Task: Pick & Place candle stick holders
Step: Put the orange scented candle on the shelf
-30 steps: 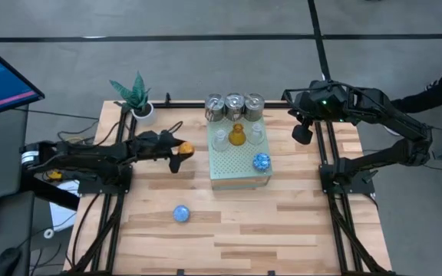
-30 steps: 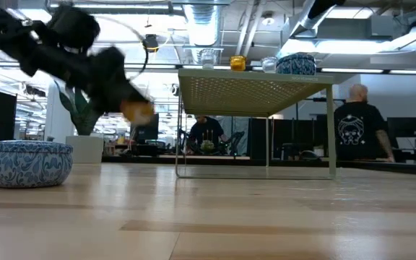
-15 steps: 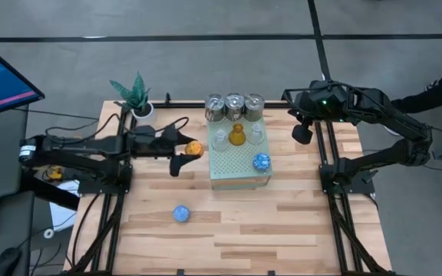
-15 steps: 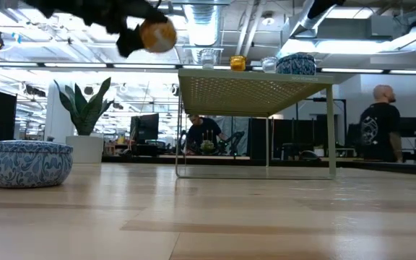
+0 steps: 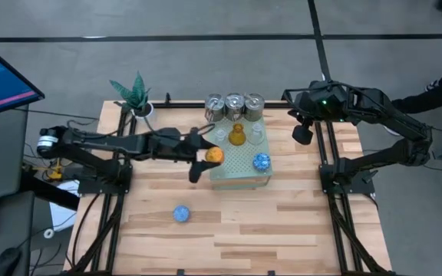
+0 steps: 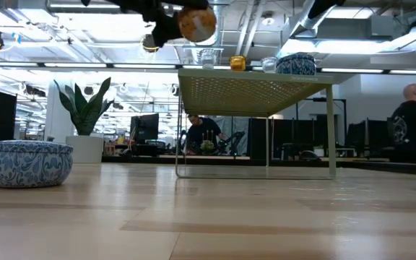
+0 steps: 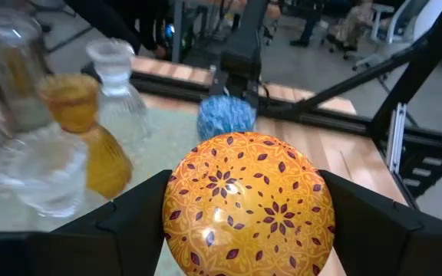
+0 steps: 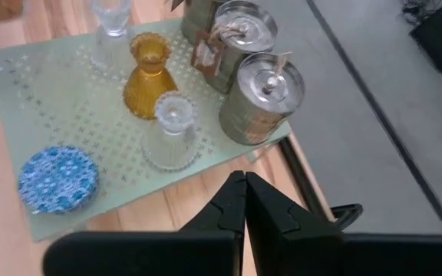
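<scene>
My left gripper (image 5: 210, 156) is shut on the orange round holder (image 5: 215, 156), which hangs high over the left edge of the pale-green perforated block (image 5: 240, 170). On the block stand three silver cups (image 5: 235, 106), an amber glass holder (image 5: 237, 136), two clear glass holders (image 5: 219, 138) and a blue round holder (image 5: 262, 162). A second blue round holder (image 5: 181, 213) rests on the table near the front. My right gripper (image 5: 303, 135) is shut and empty, held above the table's far right. My left gripper pinches the orange holder between its two fingers (image 7: 133, 230), one on each opposite round side (image 7: 176, 211). The fingers reach out from the table's left. The holder is lifted clear, higher than the block's top in the low view (image 6: 196, 23).
A green plant in a white pot (image 5: 139, 100) stands at the far left corner. The block stands on thin legs (image 6: 178, 137) above the table. Bare wood lies along the table's front and right (image 5: 282, 222). People show in the room behind (image 6: 412, 123).
My left gripper has risen and gone toward the table's right edge with the orange holder, from over the bare table left of the block to over the block's left edge. The holder has stayed in the fingers, clear of everything.
</scene>
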Robot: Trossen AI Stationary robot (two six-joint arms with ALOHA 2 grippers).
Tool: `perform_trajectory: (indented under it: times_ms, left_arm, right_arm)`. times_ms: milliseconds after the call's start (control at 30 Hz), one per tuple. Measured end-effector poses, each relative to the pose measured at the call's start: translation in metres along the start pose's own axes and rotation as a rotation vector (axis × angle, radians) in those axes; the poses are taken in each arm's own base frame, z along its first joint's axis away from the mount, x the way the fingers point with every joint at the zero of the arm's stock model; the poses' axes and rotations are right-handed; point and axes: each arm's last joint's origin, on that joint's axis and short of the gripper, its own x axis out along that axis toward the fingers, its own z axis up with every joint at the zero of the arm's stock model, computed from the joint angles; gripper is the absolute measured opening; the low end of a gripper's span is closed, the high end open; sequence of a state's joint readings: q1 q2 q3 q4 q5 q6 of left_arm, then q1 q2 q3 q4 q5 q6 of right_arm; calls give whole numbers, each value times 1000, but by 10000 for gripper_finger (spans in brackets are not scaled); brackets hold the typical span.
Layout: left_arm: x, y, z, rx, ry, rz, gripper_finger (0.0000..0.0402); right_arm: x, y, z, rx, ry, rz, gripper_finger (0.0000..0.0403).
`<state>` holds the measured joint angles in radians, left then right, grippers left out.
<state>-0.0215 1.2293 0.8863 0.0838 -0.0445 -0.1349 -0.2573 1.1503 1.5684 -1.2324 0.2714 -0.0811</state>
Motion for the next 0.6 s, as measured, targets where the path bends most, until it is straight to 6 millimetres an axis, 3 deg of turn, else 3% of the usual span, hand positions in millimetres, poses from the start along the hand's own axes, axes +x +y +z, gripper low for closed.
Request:
perform_trajectory:
  times_ms: [233,600]
  left_arm:
    - [27,-21,-2,23,45,5,297]
    - [49,-46,-6,58,46,155,299]
  right_arm:
    - [0,1,-4,-18,35,21,0]
    - [0,1,-7,-50,67,26,0]
